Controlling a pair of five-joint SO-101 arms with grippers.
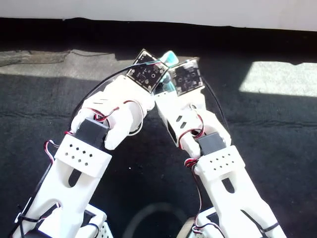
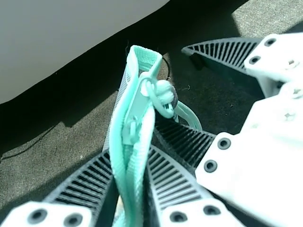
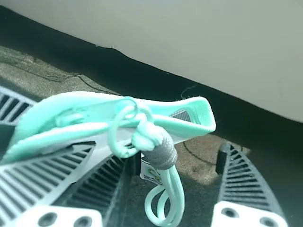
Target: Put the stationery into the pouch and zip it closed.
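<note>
left claw (image 2: 131, 161): clamped on the pouch (image 2: 137, 99), pinching the mint fabric flat from both sides just short of the zip slider (image 2: 131, 133). Reads as an anchor grip: it holds the pouch edge-on, apparently lifted off the worktop (image 1: 277, 148), and gives the zip something to pull against.

right claw (image 3: 179, 151): jaws apart, gripping nothing. One finger lies right beside the pouch and the other stands well off it. The pull cord (image 3: 164, 203) hangs from the slider ring (image 3: 124, 124) into the gap between them. Placement makes sense, since the cord is the easiest handle for running the slider and the open claw brackets it.

pouch position: between the two wrists, with the end tab (image 2: 142, 56) pointing away from the arms.

The slider sits close to the end tab, so my guess is we're late in the zipping step. The zip line nearer the left claw is hidden by its fingers, so I can't tell if it's fully closed. Can't tell what's inside either.

Next, as I'd judge it: close on the cord and pull along the pouch's length. Risks: the thin cord slips out, or the pouch twists in the anchor grip.
</note>
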